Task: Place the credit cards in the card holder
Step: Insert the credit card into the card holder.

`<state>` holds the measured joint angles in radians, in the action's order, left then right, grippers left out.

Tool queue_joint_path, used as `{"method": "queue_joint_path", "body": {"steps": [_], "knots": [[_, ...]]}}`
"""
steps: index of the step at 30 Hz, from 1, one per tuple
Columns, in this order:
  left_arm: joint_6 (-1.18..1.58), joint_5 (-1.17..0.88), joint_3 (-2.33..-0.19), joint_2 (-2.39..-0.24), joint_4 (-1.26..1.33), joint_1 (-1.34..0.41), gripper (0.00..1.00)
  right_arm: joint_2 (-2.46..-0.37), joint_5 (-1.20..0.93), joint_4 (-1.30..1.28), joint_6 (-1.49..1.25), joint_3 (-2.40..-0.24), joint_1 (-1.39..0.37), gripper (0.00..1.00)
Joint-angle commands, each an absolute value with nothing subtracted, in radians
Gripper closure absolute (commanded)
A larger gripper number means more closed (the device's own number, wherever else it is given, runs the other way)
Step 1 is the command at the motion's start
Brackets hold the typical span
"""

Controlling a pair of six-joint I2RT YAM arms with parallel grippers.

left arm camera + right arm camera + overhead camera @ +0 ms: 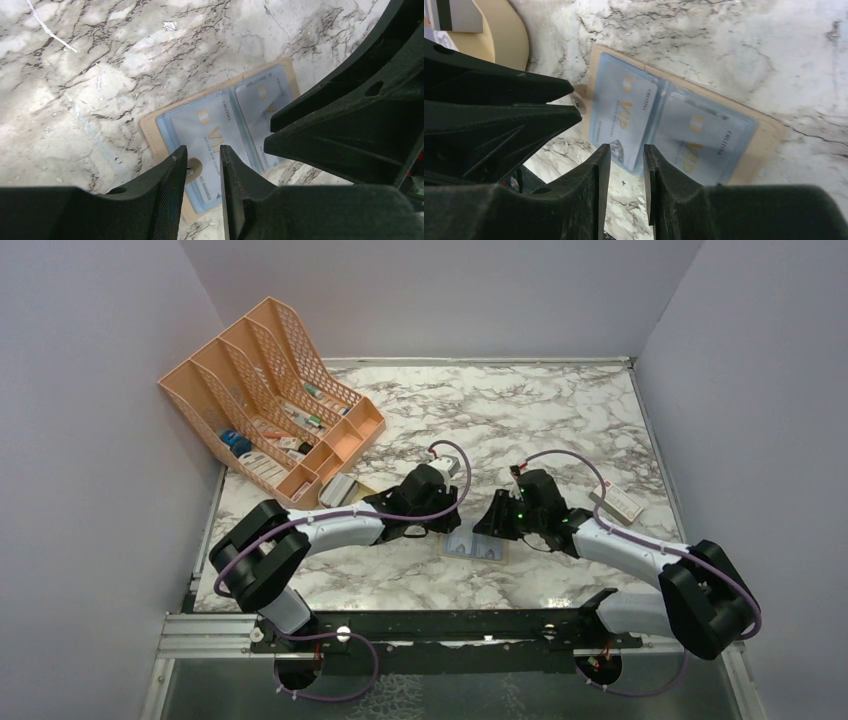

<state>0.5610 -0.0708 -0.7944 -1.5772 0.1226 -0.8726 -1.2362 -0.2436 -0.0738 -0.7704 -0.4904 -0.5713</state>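
At mid-surface, left gripper [202, 154] and right gripper [626, 151], narrowly parted, flank the open card holder [770, 132], apparently seating its credit cards [624, 113].

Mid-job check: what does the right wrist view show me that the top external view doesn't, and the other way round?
Only the right wrist view: the gold VIP print on two credit cards sitting in the pale pockets of the card holder, plus its tan border.

Only the top external view: the orange file rack, the white box at the right of the table, and both arms whole.

Both views: the card holder lying open on the marble, with the left gripper and the right gripper close by it.
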Motion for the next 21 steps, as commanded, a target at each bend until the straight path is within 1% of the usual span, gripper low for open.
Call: {"method": "queue_joint_path", "body": {"steps": [1, 4, 8, 12, 14, 17, 19, 21], "knots": [[0.501, 0.001, -0.801, -1.523, 0.070, -0.877, 0.68, -1.291, -0.222, -0.032, -0.796, -0.557, -0.611, 0.70], [0.480, 0.006, -0.801, -1.524, 0.059, -0.873, 0.69, -1.346, -0.174, -0.080, -0.794, -0.600, -0.623, 0.70], [0.474, -0.001, -0.805, -1.538, 0.027, -0.869, 0.74, -1.372, -0.145, -0.105, -0.791, -0.605, -0.624, 0.76], [0.490, 0.045, -0.819, -1.539, -0.033, -0.869, 0.83, -1.397, -0.125, -0.112, -0.785, -0.598, -0.626, 0.82], [0.515, 0.074, -0.818, -1.521, -0.053, -0.869, 0.85, -1.423, -0.129, -0.082, -0.781, -0.582, -0.626, 0.83], [0.569, 0.078, -0.813, -1.476, -0.067, -0.868, 0.87, -1.477, -0.148, -0.072, -0.778, -0.577, -0.627, 0.86], [0.603, 0.052, -0.811, -1.441, -0.067, -0.869, 0.87, -1.493, -0.131, -0.084, -0.778, -0.573, -0.631, 0.91], [0.635, -0.004, -0.785, -1.402, -0.025, -0.869, 0.83, -1.494, -0.112, -0.094, -0.778, -0.567, -0.631, 0.96]]}}
